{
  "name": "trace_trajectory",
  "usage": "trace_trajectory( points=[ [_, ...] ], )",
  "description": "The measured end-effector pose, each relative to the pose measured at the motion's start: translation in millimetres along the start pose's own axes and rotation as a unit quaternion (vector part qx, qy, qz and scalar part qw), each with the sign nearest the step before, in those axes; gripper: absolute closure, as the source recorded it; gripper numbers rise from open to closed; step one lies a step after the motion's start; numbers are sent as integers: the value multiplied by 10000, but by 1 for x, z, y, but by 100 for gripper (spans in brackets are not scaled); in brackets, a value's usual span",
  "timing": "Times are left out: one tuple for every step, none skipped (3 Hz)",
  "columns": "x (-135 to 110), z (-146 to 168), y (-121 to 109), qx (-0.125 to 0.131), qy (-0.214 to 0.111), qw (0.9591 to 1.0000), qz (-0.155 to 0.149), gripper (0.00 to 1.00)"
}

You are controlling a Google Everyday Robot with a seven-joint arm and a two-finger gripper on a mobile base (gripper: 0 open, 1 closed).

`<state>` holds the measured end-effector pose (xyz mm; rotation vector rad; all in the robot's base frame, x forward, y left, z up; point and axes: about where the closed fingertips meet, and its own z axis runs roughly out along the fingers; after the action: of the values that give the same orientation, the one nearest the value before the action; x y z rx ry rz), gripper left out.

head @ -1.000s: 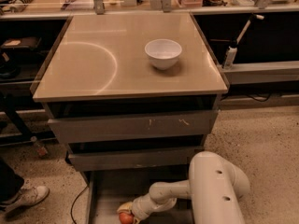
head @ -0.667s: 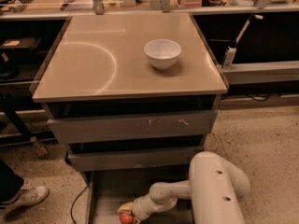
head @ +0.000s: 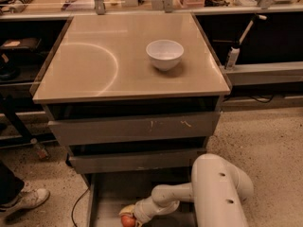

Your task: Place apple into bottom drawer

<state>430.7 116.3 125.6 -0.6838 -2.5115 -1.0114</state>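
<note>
A: Apple [head: 127,221] – where?
B: Down in the open bottom drawer [head: 109,193], at the lower edge of view.
A: And the gripper [head: 128,216]?
B: Low in that drawer too, fingers opening at the apple. The bowl [head: 164,54] sits on the cabinet top [head: 94,70].

I see my cream-white gripper [head: 128,215] low in the grey bottom drawer [head: 112,196], at the red-orange apple [head: 127,221]. Farther off, a white bowl [head: 164,54] sits on the tan tabletop [head: 94,65].
</note>
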Motion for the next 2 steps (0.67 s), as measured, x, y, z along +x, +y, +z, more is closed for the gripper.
trace_trajectory(
  points=[
    [0, 0, 0, 0, 0, 10000, 0, 34],
    [0, 0, 0, 0, 1, 10000, 0, 11]
  ],
)
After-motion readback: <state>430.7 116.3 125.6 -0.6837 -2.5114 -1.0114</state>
